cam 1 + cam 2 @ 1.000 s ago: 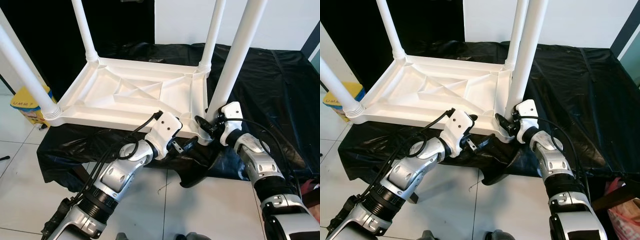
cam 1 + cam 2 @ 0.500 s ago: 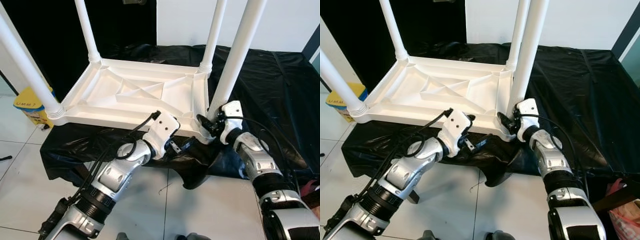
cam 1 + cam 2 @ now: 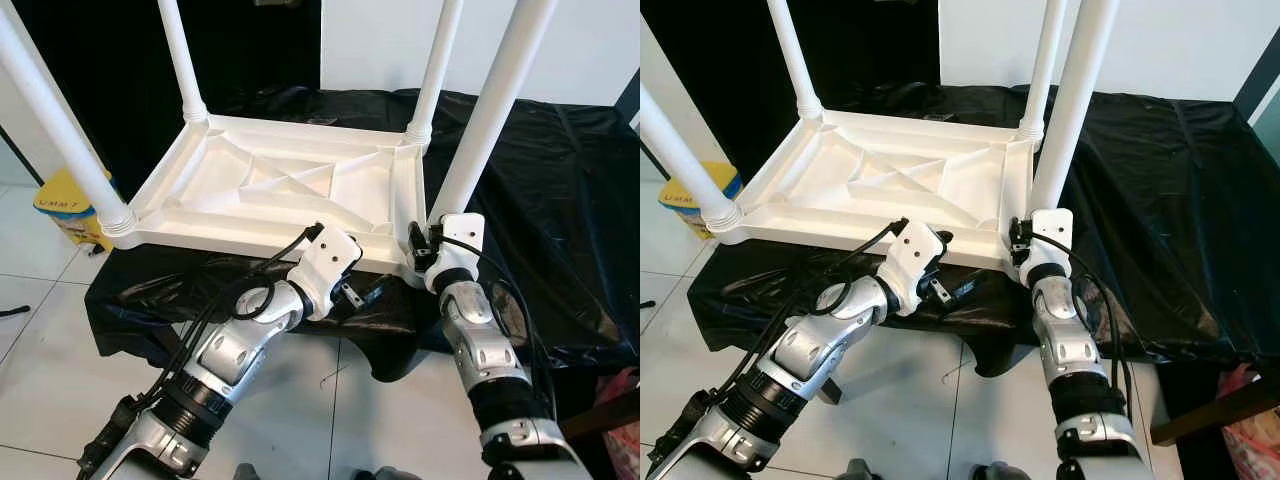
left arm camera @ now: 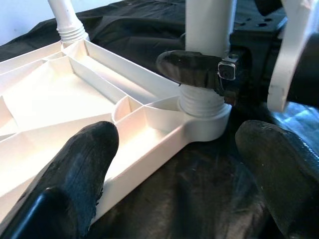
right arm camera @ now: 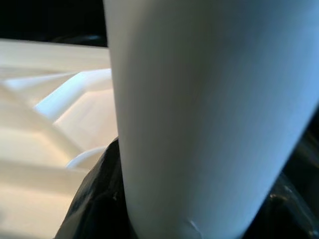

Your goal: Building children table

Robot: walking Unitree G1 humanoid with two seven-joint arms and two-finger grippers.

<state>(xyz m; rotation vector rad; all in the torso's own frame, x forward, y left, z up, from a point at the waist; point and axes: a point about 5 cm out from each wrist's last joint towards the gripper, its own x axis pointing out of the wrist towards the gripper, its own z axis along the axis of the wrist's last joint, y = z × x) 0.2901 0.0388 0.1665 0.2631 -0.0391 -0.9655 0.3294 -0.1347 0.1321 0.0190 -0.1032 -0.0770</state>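
Note:
The white children's table [image 3: 290, 185] lies upside down on a black-draped surface, its legs pointing up. My right gripper [image 3: 418, 248] is shut on the base of the near-right leg [image 3: 490, 120], just above its socket. In the left wrist view one of its black fingers [image 4: 192, 67] wraps around that leg. The right wrist view has the leg [image 5: 209, 109] right against the camera, with a finger [image 5: 97, 199] beside it. My left gripper [image 3: 363, 292] is open at the table's front edge, one finger over the rim and the other over the cloth.
Black cloth [image 3: 560, 200] covers the stand and hangs over its front edge. Three other legs stand at the near left [image 3: 55, 120], far left [image 3: 180, 55] and far right [image 3: 438, 60]. A yellow tub [image 3: 65, 205] sits on the tiled floor at the left.
My right forearm has swung in from the right and now points straight at the leg's base, with the wrist closer to the leg. The left arm has hardly moved. The camera has shifted slightly.

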